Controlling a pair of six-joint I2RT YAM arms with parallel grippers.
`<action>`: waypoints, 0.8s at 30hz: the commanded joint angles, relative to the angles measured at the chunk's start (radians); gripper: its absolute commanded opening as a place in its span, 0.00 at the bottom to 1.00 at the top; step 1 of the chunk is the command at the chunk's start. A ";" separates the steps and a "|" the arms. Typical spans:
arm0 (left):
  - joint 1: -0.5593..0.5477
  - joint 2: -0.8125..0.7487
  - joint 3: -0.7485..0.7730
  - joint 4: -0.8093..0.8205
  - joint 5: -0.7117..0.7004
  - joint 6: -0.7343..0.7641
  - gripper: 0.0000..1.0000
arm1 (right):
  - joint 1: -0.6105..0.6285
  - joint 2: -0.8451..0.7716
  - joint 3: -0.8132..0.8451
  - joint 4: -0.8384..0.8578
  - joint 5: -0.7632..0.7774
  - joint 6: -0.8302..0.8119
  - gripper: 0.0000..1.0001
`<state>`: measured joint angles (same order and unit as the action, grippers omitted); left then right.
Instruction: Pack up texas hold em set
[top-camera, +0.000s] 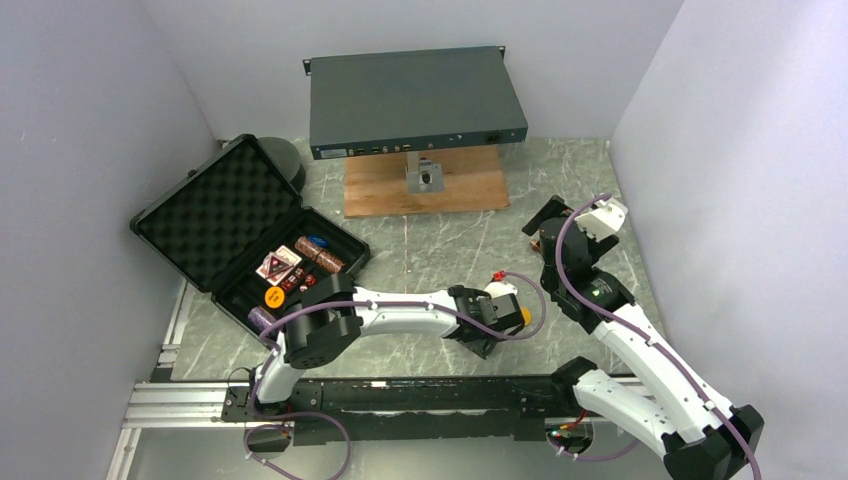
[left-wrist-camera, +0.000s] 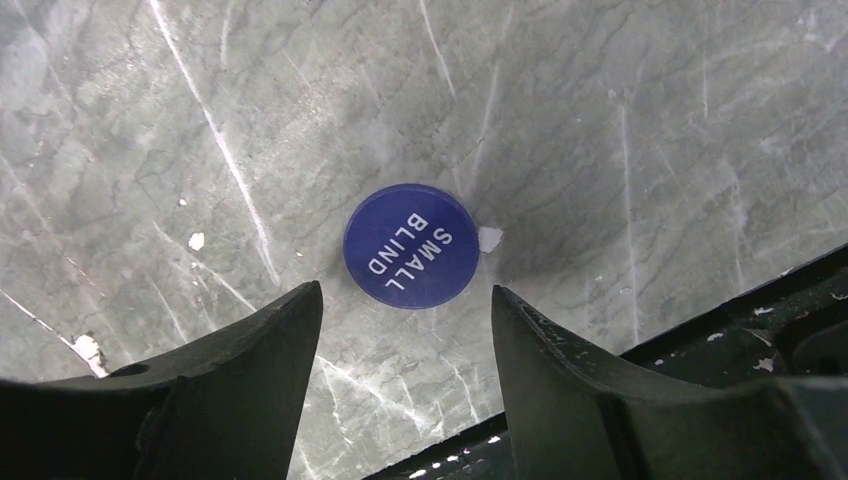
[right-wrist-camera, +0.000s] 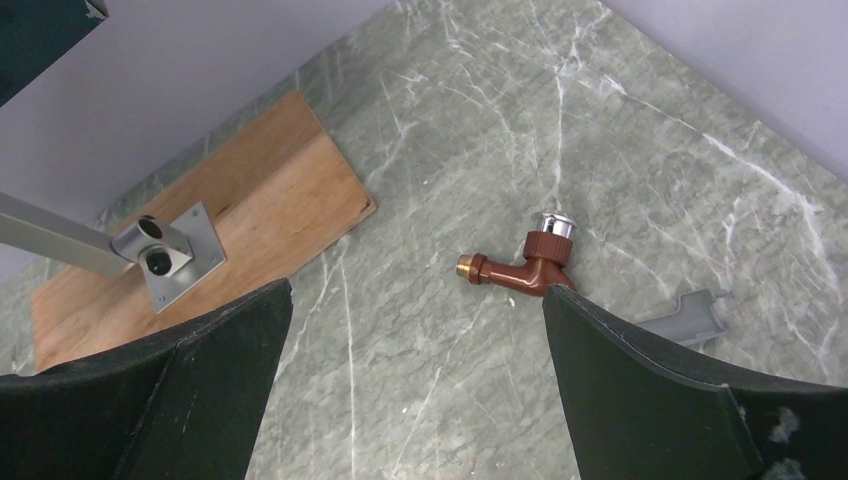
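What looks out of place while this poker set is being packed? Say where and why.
A blue disc marked SMALL BLIND lies flat on the table, outside the case where the other pieces sit. A brown tap fitting also lies on the table; it is no poker piece.

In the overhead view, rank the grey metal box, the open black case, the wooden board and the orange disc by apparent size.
Largest: grey metal box and open black case, about alike, not ranked.
Then wooden board, partly under the box.
Smallest: orange disc.

The blue disc (left-wrist-camera: 411, 246) reads "SMALL BLIND" in white letters.
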<state>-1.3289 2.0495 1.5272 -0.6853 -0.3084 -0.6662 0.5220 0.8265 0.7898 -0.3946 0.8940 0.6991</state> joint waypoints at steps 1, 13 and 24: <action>0.004 0.016 0.041 0.016 0.045 0.017 0.69 | -0.002 0.004 -0.001 0.037 -0.001 -0.012 1.00; 0.024 0.080 0.044 0.025 0.070 0.010 0.68 | -0.003 0.007 -0.005 0.042 -0.007 -0.015 1.00; 0.049 0.084 0.008 0.042 0.094 -0.011 0.64 | -0.002 0.008 -0.009 0.046 -0.010 -0.018 1.00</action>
<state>-1.2961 2.0926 1.5532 -0.6746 -0.2321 -0.6559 0.5224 0.8349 0.7895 -0.3870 0.8822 0.6960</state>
